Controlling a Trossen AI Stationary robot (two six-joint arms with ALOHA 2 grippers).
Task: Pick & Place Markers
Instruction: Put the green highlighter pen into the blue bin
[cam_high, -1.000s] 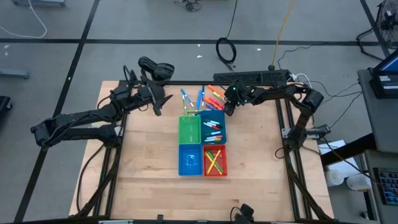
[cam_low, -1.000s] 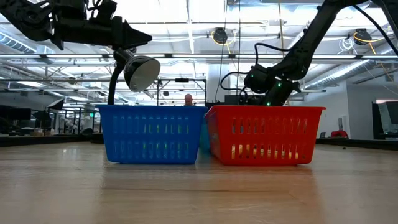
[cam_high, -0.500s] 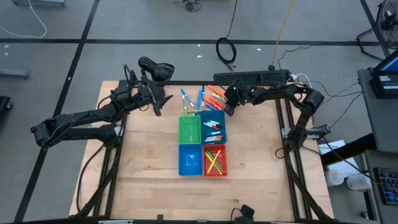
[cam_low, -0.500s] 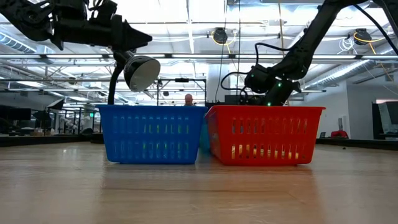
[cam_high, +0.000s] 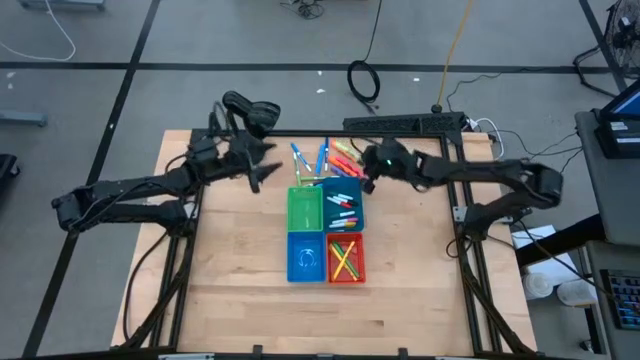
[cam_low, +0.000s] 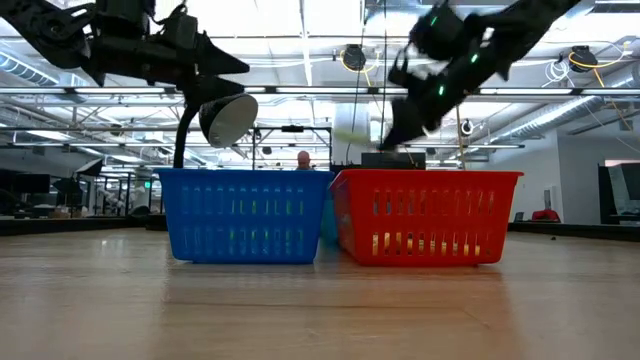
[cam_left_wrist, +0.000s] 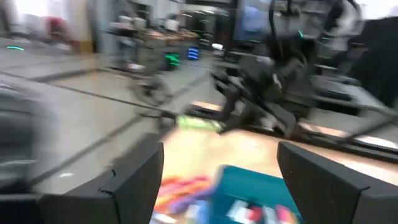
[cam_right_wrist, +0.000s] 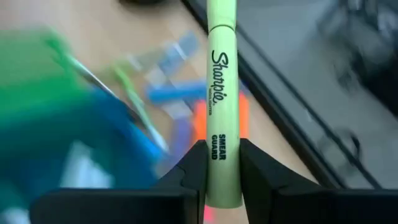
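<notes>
While some thin markers lie sorted in the square plastic bins, the right gripper squeezes a light-green marker; loose pens wait. The left gripper hangs wide apart.

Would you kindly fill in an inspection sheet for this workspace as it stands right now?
Surface: wooden table, bare at the near part.
Job's things: loose markers lie at the far edge; a pale green highlighter is held up off the table.
Clutter: four bins grouped at centre: green bin, teal bin, blue bin and red bin; teal and red hold markers.
Grippers: right tool shut on the highlighter above the far edge; left tool open, waiting at far left.
Cables: a coiled cable and a yellow cord on the floor.
Surroundings: a desk lamp behind the bins.
</notes>
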